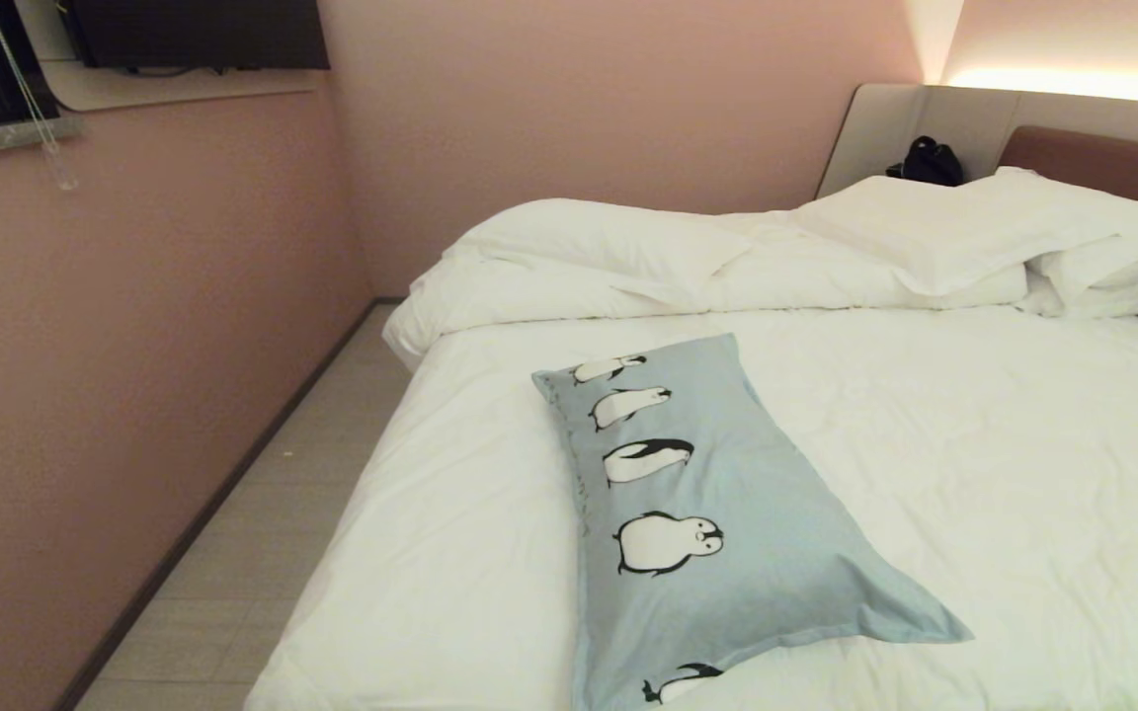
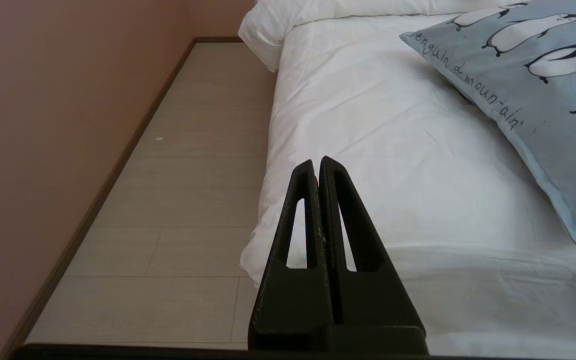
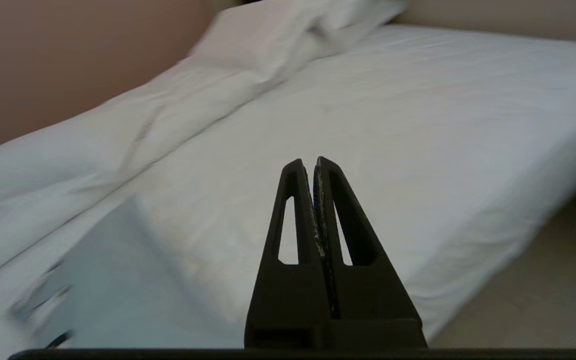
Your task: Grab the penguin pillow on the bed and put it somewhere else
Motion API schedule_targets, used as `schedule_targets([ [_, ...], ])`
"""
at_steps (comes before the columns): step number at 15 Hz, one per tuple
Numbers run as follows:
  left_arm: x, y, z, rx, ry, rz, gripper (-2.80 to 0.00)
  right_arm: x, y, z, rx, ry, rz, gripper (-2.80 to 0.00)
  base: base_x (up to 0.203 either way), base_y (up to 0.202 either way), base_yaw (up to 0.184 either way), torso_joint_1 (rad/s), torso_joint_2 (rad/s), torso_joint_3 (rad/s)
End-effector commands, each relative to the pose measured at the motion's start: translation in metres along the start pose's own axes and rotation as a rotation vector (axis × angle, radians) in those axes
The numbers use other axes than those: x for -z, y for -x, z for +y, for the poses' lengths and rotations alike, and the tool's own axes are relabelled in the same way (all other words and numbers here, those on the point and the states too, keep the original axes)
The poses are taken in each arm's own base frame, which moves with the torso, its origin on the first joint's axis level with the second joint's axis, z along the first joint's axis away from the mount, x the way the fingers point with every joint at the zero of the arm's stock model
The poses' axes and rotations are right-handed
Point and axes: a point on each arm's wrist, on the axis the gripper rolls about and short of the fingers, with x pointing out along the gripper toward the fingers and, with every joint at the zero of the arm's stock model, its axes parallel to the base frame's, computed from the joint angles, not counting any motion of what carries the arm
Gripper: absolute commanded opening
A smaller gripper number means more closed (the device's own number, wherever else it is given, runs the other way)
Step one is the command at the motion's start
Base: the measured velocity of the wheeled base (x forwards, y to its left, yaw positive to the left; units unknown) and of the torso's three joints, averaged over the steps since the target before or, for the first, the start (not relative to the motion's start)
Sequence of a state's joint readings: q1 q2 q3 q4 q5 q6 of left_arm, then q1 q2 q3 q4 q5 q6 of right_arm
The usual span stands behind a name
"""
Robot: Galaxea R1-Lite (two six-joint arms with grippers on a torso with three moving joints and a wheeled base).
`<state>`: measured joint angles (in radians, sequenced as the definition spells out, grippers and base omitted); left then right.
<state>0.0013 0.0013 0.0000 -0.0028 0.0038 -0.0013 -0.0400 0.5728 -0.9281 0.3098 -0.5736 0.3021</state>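
The light blue-grey rectangular fabric penguin pillow (image 1: 717, 523), printed with a row of black-and-white cartoon penguins and dark script lettering along one long edge, lies flat on the white sheet of the large bed (image 1: 974, 474), set diagonally across the near part of the mattress, towards the side by the floor strip and the pink wall (image 1: 134, 395). One corner of it runs out of the head view at the lower edge.

Neither arm appears in the head view. In the left wrist view the black left hand (image 2: 316, 162) has its two tapered fingers pressed together on nothing and is held out over the bed's edge, beside the pale plank floor (image 2: 178, 200); the pillow lies well apart from it, further across the sheet. In the right wrist view the black right hand (image 3: 308, 162) likewise has its fingers together and empty; it is held above the sheet, with the blue-grey pillow to one side and apart from it.

A rumpled white duvet (image 1: 609, 257) lies along the far side of the bed, with plain white pillows (image 1: 1004, 237) at its headboard end. A small black bag (image 1: 930, 163) sits on the ledge behind them.
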Motion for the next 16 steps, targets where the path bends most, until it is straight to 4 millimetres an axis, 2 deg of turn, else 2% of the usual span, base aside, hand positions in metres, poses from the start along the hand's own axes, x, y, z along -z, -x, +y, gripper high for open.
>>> schedule_targets([
  [1,0.0,0.0,0.0,-0.001,0.0,0.0,-2.8,0.012,0.018,-0.015,0.119,-0.016,-0.065,-2.8,0.0,0.0,0.0,0.0,0.0,0.0],
  [3,0.0,0.0,0.0,-0.001,0.0,0.0,-2.8,0.022,0.031,-0.025,0.048,-0.03,-0.071,-2.8,0.0,0.0,0.0,0.0,0.0,0.0],
  [5,0.0,0.0,0.0,-0.001,0.0,0.0,-2.8,0.037,0.047,-0.036,-0.107,-0.03,-0.061,-2.8,0.0,0.0,0.0,0.0,0.0,0.0],
  [7,0.0,0.0,0.0,-0.001,0.0,0.0,-2.8,0.049,0.049,-0.038,-0.245,-0.016,0.011,-2.8,0.0,0.0,0.0,0.0,0.0,0.0],
  [10,0.0,0.0,0.0,-0.001,0.0,0.0,-2.8,0.049,0.046,-0.043,-0.431,0.009,0.076,-2.8,0.0,0.0,0.0,0.011,0.0,0.001],
  [16,0.0,0.0,0.0,-0.001,0.0,0.0,-2.8,0.101,0.059,-0.065,-0.482,0.134,0.103,-2.8,0.0,0.0,0.0,0.0,0.0,0.0],
])
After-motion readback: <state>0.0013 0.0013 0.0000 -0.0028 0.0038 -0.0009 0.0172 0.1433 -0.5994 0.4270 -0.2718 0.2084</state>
